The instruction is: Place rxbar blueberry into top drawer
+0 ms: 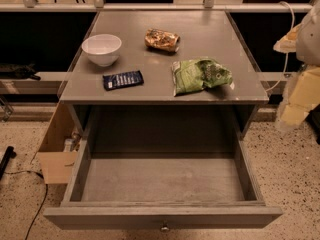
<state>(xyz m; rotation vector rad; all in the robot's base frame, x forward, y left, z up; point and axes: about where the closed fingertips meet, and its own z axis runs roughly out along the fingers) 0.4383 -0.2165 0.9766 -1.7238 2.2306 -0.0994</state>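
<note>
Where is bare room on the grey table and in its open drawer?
The wide grey wooden top drawer shows a bare floor. On the grey tabletop, the back right corner behind the green bag is free. Crowded: left and middle, with the dark navy-blue bar, white bowl, orange-brown packet. The pincer hangs off the right edge.

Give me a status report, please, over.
Gripper at far right, beside the table. Blue bar on it, in front of bowl, left of green bag. Drawer pulled open below. Nothing blocking it.
</note>
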